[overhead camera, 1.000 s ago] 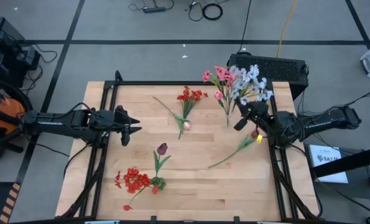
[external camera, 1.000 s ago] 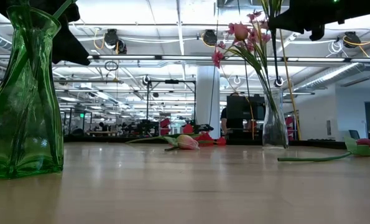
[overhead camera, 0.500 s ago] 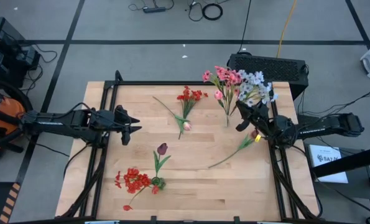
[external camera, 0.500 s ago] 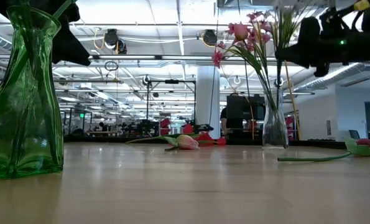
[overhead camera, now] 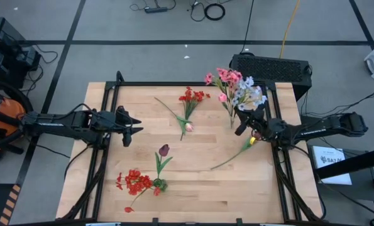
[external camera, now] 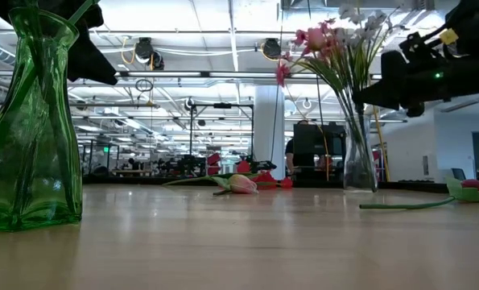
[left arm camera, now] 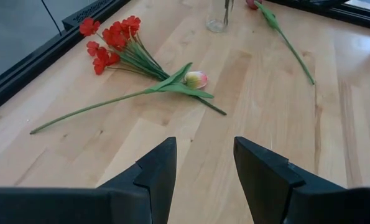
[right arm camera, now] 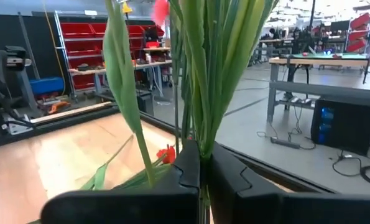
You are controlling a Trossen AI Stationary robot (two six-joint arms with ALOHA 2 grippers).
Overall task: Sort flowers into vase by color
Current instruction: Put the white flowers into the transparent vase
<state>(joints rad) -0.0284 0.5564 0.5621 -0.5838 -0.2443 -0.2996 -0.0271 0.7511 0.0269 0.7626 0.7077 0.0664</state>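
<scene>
My right gripper (overhead camera: 242,123) is shut on a bunch of pale bluish-white sprigs (overhead camera: 249,95) at the table's far right. It holds them beside the pink blooms (overhead camera: 223,78), which stand in a clear vase (external camera: 358,165). My left gripper (left arm camera: 203,171) is open and empty over the table's left side. A red blossom stem (overhead camera: 192,97) with a pink bud (overhead camera: 188,127), a dark maroon tulip (overhead camera: 164,150) and a pink tulip stem (overhead camera: 237,152) lie flat on the table. Red blossoms (overhead camera: 135,182) lean out of a green vase (external camera: 28,129). My right gripper pinches the sprigs' bundled green stalks (right arm camera: 201,127) between its two fingers, well below the blossoms. The fingers come level from the table's right side and lie across the stalks. The bunch stands upright, and its stalks run down to the clear vase's neck (external camera: 353,121).
A black frame rail (overhead camera: 174,83) runs along the table's edges. The green vase stands at the near left. The table's middle and near right have bare wood (overhead camera: 237,194). A black box (overhead camera: 271,66) sits just beyond the far right corner.
My right gripper has gone down and toward the table's left with the sprigs still in its hold. The white blossoms now stand right beside the pink blooms over the clear vase.
</scene>
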